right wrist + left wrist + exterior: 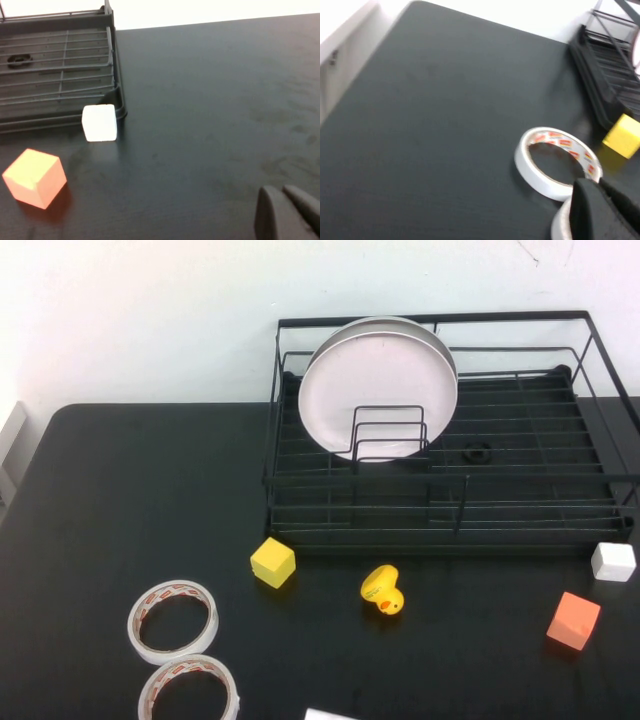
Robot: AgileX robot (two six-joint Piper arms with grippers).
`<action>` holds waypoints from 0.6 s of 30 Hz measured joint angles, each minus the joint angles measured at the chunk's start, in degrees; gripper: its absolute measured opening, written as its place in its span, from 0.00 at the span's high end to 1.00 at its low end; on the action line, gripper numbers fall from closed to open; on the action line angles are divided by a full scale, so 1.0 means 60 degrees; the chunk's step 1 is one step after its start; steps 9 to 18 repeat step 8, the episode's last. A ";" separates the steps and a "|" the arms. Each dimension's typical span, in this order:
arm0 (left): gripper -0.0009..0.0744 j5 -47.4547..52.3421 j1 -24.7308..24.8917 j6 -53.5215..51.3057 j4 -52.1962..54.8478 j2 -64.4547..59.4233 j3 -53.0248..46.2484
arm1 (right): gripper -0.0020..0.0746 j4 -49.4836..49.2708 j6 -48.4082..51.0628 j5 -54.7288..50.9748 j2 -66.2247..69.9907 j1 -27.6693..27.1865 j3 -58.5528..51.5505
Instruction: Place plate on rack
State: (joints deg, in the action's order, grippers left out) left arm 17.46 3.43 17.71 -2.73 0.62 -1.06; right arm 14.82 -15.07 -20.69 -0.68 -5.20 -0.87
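The pale pink plate (pixel 375 380) stands upright on edge in the looped dividers at the left of the black wire rack (pixel 450 530), which sits at the back right of the black table. Neither arm shows in the high view. My left gripper (pixel 597 186) is shut and empty, low over the table beside two tape rolls, with the rack (pixel 607 65) further off. My right gripper (pixel 281 192) is shut and empty over bare table, away from the rack's corner (pixel 60 75).
A yellow cube (pixel 272 562) and a yellow duck (pixel 382 590) lie in front of the rack. Two tape rolls (pixel 172 620) lie at the front left. A white cube (pixel 613 561) and an orange cube (pixel 574 620) lie at the right. A small black ring (pixel 477 452) lies in the rack.
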 joint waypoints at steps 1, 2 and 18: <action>0.99 0.0000 0.0135 -0.0040 0.0002 0.0000 0.0000 | 0.98 0.0000 0.0000 0.0000 0.0000 0.0000 0.0000; 0.99 0.0000 0.0254 -0.0063 0.0002 0.0000 0.0000 | 0.98 0.0000 -0.0015 0.0000 0.0000 0.0000 0.0000; 0.99 0.0023 0.0502 -0.0143 -0.0027 0.0000 0.0000 | 0.98 0.0000 -0.0036 0.0000 0.0000 0.0000 0.0000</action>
